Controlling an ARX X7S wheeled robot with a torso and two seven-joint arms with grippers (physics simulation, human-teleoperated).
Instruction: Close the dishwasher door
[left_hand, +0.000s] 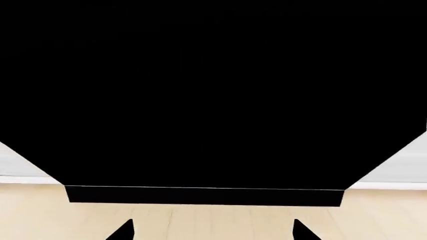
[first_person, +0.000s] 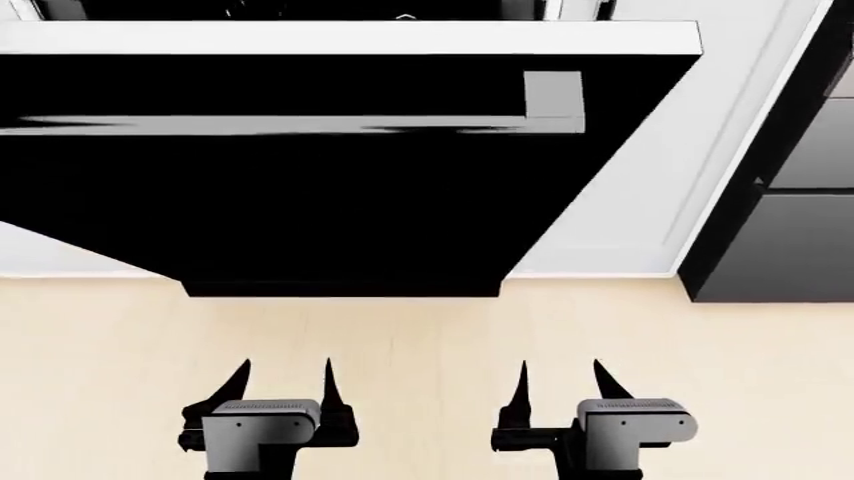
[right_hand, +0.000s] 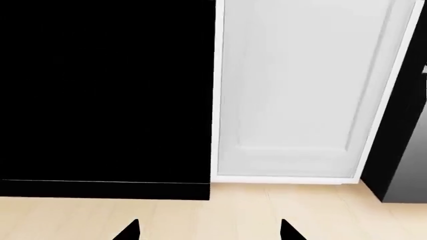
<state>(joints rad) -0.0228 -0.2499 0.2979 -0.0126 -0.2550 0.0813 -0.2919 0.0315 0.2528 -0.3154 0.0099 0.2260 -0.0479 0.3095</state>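
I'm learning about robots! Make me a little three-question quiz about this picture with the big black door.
1. True or false: the left gripper is touching the dishwasher door.
2. What stands right beside the dishwasher door in the right wrist view? A) a white cabinet door B) a red chair C) a sink
3. Fill in: the bar handle on the door is coloured ____.

Key
1. False. Both it and the right gripper hang open over the pale wood floor, apart from the door.
2. A
3. Silver-grey
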